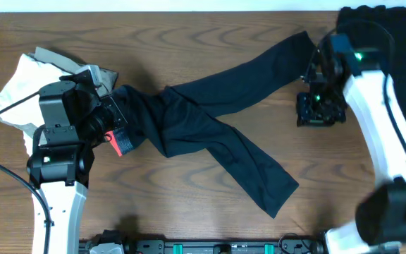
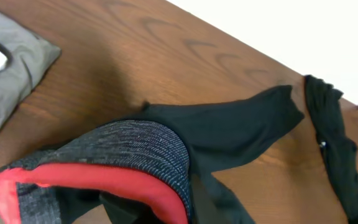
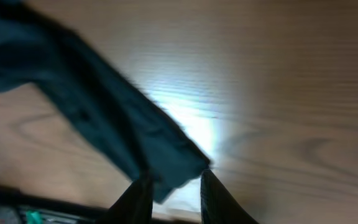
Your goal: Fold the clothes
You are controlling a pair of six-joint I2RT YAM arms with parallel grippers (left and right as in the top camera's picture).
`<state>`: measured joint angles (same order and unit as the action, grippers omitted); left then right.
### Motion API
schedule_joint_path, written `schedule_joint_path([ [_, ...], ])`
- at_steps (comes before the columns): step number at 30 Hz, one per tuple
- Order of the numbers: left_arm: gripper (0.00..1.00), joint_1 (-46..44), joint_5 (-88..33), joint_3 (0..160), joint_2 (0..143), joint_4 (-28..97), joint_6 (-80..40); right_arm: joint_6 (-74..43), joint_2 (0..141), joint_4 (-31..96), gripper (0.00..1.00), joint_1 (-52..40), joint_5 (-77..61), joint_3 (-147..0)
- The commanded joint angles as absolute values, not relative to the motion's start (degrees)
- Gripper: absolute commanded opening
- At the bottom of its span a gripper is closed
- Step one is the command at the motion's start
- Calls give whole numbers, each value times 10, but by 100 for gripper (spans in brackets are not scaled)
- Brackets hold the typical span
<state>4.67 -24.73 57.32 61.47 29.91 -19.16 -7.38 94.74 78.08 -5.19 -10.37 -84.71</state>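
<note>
Because folding needs the leggings (image 1: 203,120) flat and straight first, you have the left gripper (image 1: 108,120) clenched on their grey-and-red waistband (image 2: 123,149) near the left edge of the desk (image 1: 189,42). The 2 legs run from there toward the right. The right gripper (image 3: 176,175) is on its way to the cuff (image 3: 166,162) of the near leg. The cuff lies below its fingers, and they do not pinch it yet. I judge a second hold there would be for stretching. No basket or box is visible: another dark garment (image 1: 393,35) lies directly on the far right corner, and a grey-and-white cloth (image 1: 20,85) at the left edge.
</note>
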Motion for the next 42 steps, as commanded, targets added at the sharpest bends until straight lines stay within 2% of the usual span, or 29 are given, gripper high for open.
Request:
schedule_joint_path([
  [1,6,47,-231,581,617,300,-174,-92,869,766,25,-61,-189,-766],
  [5,6,47,-231,581,617,300,-174,-106,824,755,26,-77,-199,-684],
  [15,6,47,-231,581,617,300,-174,-248,818,634,29,-100,-197,-486],
  [18,6,47,-231,581,617,300,-174,-280,818,587,52,-100,-188,-441],
  [19,6,47,-231,581,617,300,-174,-285,818,574,54,-100,-188,-429],
  [29,6,47,-231,581,617,300,-174,-383,818,498,54,-100,-107,-349],
  [38,6,47,-231,581,617,302,-174,-383,818,441,53,-101,-108,-328],
  [40,6,47,-231,581,617,305,-174,-383,818,432,48,-101,-108,-328],
  [42,6,47,-231,581,617,309,-174,-383,818,427,33,-101,-108,-328],
])
